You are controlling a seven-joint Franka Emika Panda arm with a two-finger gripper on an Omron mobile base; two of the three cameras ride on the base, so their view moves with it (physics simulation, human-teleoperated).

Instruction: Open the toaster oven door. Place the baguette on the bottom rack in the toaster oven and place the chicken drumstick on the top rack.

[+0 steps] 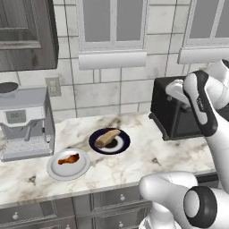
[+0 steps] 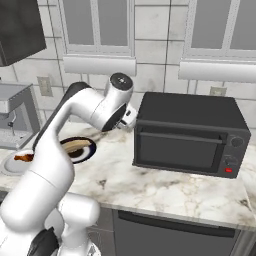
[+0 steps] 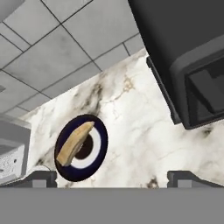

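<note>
- The toaster oven point(image 2: 190, 135) stands on the marble counter point(image 2: 165, 187) toward its right end, against the back wall; in the left base view the arm covers much of its front.
- The toaster oven door point(image 2: 179, 150) looks shut in the right base view, its bar handle point(image 2: 180, 136) along the top; the racks behind it cannot be made out.
- The gripper point(image 3: 111, 177) hangs above the counter left of the oven, jaws spread wide with nothing between them; in the hand view just its two tips show.
- One baguette point(image 1: 107, 137) lies on one dark blue plate point(image 1: 123, 144) near the counter's middle; in the right base view the arm hides part of both.
- One chicken drumstick point(image 1: 69, 159) rests on one white plate point(image 1: 58, 169) near the front edge, left of the blue plate.
- One silver coffee machine point(image 1: 26, 123) sits at the counter's left end, cut off by the picture edge.
</note>
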